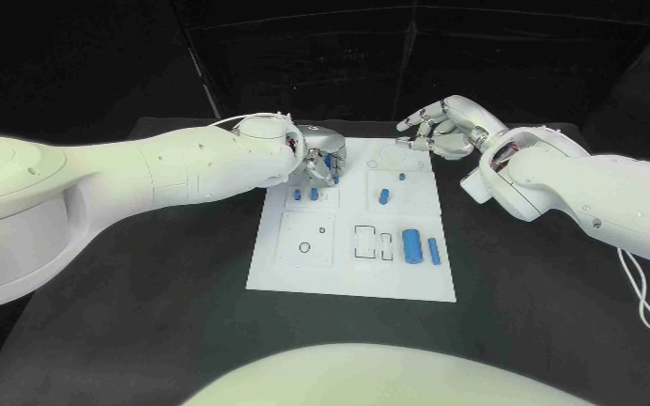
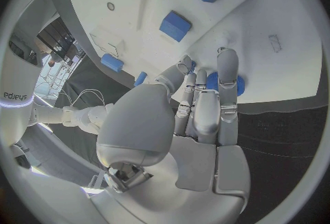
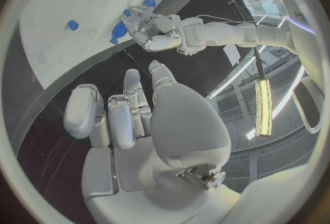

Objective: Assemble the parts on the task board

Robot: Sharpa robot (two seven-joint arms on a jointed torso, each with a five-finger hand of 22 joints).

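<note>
Left hand [image 2: 203, 108] is seen curled down at the far-left corner of the white board [image 1: 346, 279], and a round blue part [image 2: 237, 85] is pinched at its fingertips, as far as the left wrist view shows. So that hand is counted as gripping that piece, though how firmly can't be told since the part is mostly hidden behind the fingers.

Moving outward: two small blue pieces [image 1: 305, 195] are stood just beside the hand on the board. A slanted blue part [image 1: 386, 196] and a tiny one [image 1: 401, 178] are set further toward the middle. Two longer blue bars [image 1: 423, 246] are laid side by side near the board's right edge, next to a rectangular outline.

Right hand [image 1: 441, 129] is held up off the far-right corner, fingers loosely curled, nothing in it.

What could go wrong, probably: the pinched part could be let slip or set down tilted if the grip is shallow. Those two neighbouring pieces could easily be knocked over by the curled fingers, being so close. A misaligned seat could also go unnoticed, since the slot itself is covered by the hand.
</note>
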